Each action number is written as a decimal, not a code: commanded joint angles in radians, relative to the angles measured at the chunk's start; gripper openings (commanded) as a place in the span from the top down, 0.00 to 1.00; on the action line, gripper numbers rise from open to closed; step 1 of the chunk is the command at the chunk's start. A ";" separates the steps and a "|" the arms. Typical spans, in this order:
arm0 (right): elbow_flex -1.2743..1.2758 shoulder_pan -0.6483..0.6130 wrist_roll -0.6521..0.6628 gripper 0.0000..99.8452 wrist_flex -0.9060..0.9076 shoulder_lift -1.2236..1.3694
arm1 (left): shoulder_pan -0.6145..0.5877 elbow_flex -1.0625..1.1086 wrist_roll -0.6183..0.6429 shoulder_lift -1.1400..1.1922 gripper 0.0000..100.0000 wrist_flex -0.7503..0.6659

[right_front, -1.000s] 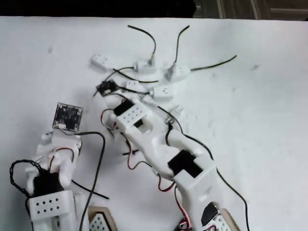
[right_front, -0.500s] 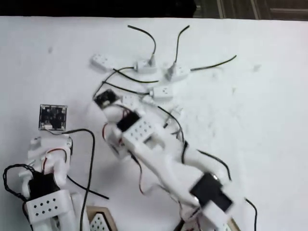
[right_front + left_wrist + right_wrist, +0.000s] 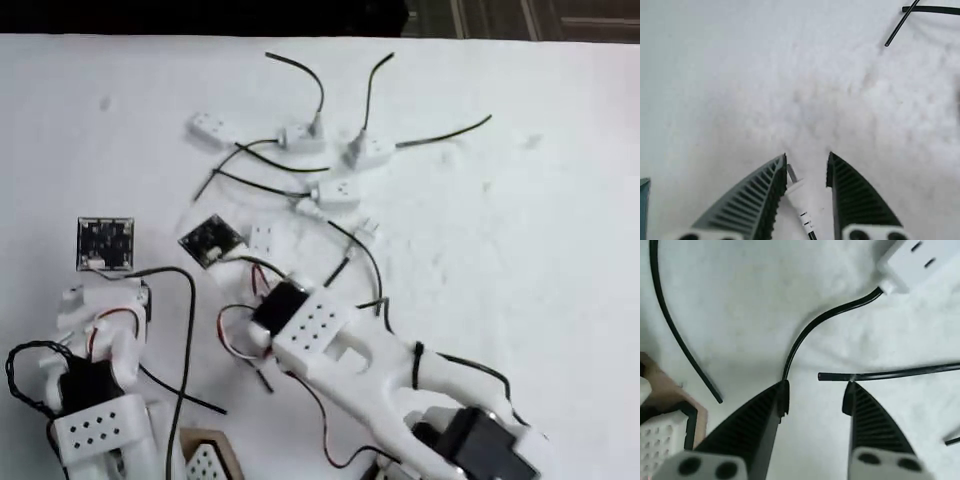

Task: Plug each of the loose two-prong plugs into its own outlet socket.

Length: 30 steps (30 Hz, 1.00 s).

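Observation:
My left gripper (image 3: 807, 160) stands open just above the white table. A small white two-prong plug (image 3: 794, 186) on a black cord lies between its fingers, close against one finger. My right gripper (image 3: 815, 390) is open over loose black cords, and a cut cord end (image 3: 821, 376) lies just ahead of its fingertips. A white outlet socket (image 3: 920, 257) with two slots lies farther off, and its black cord curves towards that gripper. In the high view several white outlet sockets (image 3: 338, 192) cluster at the table's middle back, with a small loose plug (image 3: 368, 228) beside them.
Black cords (image 3: 300, 70) fan out behind the outlet cluster. Another loose black wire (image 3: 185, 395) lies between the two arms near the front. A tan arm base (image 3: 660, 390) shows beside my right gripper. The table's far right is bare white surface.
The right arm has drawn back from the outlet cluster towards the table's front. The left arm shifted a little to the left, then held still.

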 commanded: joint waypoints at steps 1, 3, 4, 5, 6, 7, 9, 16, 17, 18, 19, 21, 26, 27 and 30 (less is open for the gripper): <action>-0.092 0.028 -0.002 0.82 0.074 -0.136 | 0.010 -0.044 0.006 -0.018 0.74 0.002; -0.127 0.094 0.000 0.84 0.110 -0.206 | 0.038 -0.068 0.005 -0.012 0.73 0.006; -0.143 0.137 0.002 0.86 0.120 -0.236 | 0.054 -0.086 0.005 -0.012 0.74 0.025; -0.153 0.188 0.002 0.87 0.127 -0.259 | 0.076 -0.114 -0.006 -0.012 0.74 0.052; -0.155 0.240 0.002 0.88 0.127 -0.282 | 0.101 -0.144 -0.028 -0.012 0.74 0.091; -0.155 0.288 0.002 0.89 0.127 -0.297 | 0.131 -0.175 -0.041 -0.012 0.74 0.130; -0.153 0.383 0.002 0.90 0.127 -0.309 | 0.203 -0.232 -0.048 -0.010 0.74 0.198; -0.069 0.570 0.002 0.86 0.087 -0.309 | 0.383 -0.377 -0.044 0.127 0.73 0.281; -0.048 0.585 0.002 0.86 0.067 -0.309 | 0.392 -0.400 -0.043 0.188 0.72 0.281; -0.026 0.598 0.002 0.85 0.045 -0.311 | 0.398 -0.430 -0.043 0.254 0.71 0.279; -0.003 0.608 0.002 0.85 0.022 -0.314 | 0.407 -0.463 -0.043 0.326 0.70 0.279; 0.038 0.630 0.002 0.86 -0.021 -0.317 | 0.430 -0.542 -0.043 0.473 0.70 0.276; 0.084 0.696 0.005 0.85 -0.058 -0.315 | 0.484 -0.727 -0.043 0.835 0.69 0.235; 0.084 0.714 0.020 0.86 -0.058 -0.311 | 0.493 -0.763 -0.040 0.901 0.69 0.222; 0.086 0.753 0.057 0.86 -0.058 -0.309 | 0.503 -0.881 0.037 1.099 0.69 0.190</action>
